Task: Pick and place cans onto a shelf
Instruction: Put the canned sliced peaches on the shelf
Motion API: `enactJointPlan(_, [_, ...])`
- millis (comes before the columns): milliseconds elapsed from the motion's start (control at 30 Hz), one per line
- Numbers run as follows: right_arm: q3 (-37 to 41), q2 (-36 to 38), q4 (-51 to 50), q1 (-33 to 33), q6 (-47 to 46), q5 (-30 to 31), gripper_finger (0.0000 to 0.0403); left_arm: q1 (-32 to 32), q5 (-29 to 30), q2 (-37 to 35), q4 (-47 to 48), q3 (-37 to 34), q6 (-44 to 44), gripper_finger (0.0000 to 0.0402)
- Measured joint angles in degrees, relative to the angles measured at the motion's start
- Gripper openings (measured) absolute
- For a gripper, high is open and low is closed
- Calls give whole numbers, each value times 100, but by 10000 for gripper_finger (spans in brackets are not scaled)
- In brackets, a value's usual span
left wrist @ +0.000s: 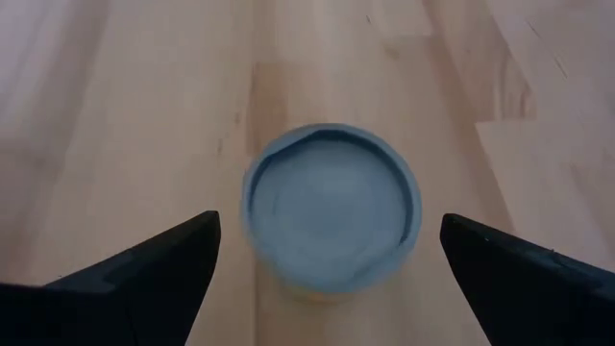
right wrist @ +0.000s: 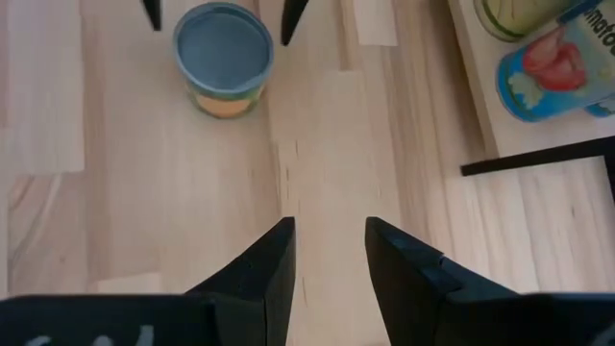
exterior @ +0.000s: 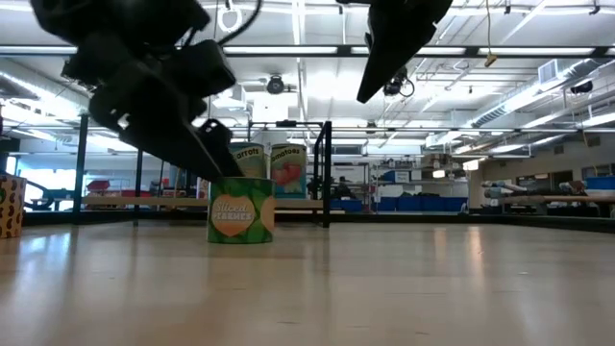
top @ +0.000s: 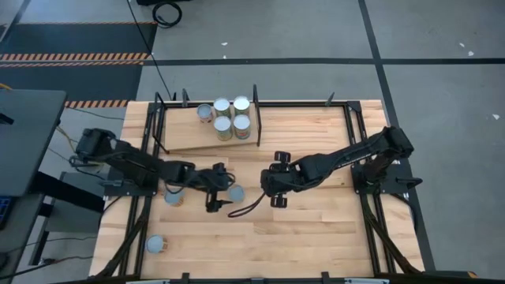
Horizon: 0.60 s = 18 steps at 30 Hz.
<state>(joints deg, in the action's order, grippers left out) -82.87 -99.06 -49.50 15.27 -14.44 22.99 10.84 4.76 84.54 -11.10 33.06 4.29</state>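
Note:
A can with a silver top and a green and orange label (left wrist: 332,216) (exterior: 240,216) (top: 235,192) stands upright on the wooden tabletop. My left gripper (left wrist: 330,231) (top: 222,189) is open and slants down over it, one finger on either side, touching nothing. My right gripper (right wrist: 327,245) (top: 267,183) hangs higher, toward the table's right of that can, with a narrow gap and nothing between its fingers. The shelf (top: 189,140) at the far middle holds several cans (top: 233,117), all standing upright.
Two more cans stand on the table, one by my left arm (top: 173,197) and one near the front left corner (top: 155,244). Black rods (right wrist: 538,156) edge the shelf, and an upright divider (top: 256,114) stands beside its cans. A black cable (top: 246,208) hangs from my right gripper.

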Motion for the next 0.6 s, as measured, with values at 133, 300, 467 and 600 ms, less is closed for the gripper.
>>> enactJointPlan(133, [0,5,-17,-59,52,-3,135,-19,-53,410,550,565,72,400])
enactJointPlan(300, [0,-16,-30,-139,87,-5,135,-19,9,1001,1425,1394,136,400])
enactJointPlan(467, [0,-16,-137,-144,74,-7,135,-18,52,1464,2312,2110,57,389])
enactJointPlan(600, [0,-16,-334,-103,-27,-11,135,-1,54,1498,2754,2375,102,353])
